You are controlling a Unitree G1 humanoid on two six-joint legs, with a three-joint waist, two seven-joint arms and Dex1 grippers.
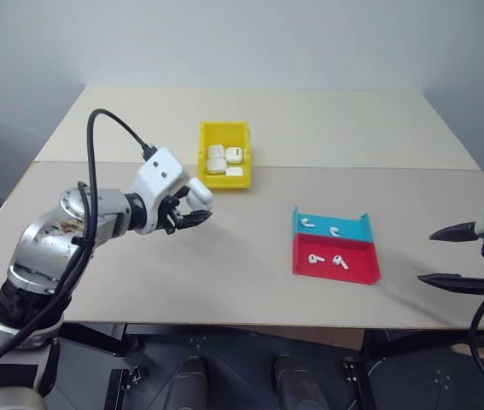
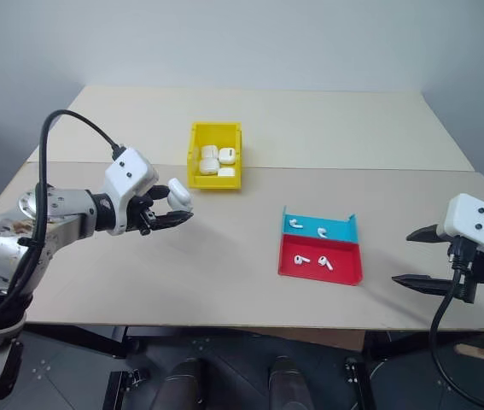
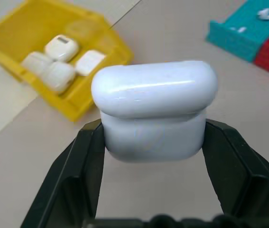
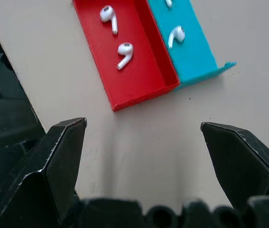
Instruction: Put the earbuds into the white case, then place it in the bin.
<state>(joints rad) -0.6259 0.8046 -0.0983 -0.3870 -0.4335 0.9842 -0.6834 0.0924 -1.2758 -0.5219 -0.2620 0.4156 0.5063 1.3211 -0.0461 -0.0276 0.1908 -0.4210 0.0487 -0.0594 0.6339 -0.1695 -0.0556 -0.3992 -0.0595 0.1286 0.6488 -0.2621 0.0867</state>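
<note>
Nearest the head camera, at the front right edge of the bench (image 1: 242,282), the right gripper (image 1: 448,254) hangs with its two black fingers (image 4: 58,161) spread wide and nothing between them, pointing toward the trays from just off their right side. The red tray (image 1: 344,269) lies in front of it, touching the blue tray (image 1: 348,229) behind it; the two stand side by side as one block right of the bench's middle. Each tray carries a pair of earbuds (image 1: 327,260), two in the red and two in the blue, all lying loose on the tray floors. On the left, the left gripper (image 1: 192,210) is raised above the bench with its fingers (image 3: 84,161) clamped on the white case (image 3: 154,111), one finger against each side of the case's lower body; its lid is shut. The held case sits above the bench surface, near the front left corner of the bin (image 1: 207,162) but outside it. The yellow bin stands toward the back middle of the bench and holds several other white cases (image 1: 223,159), lying together on its floor.
</note>
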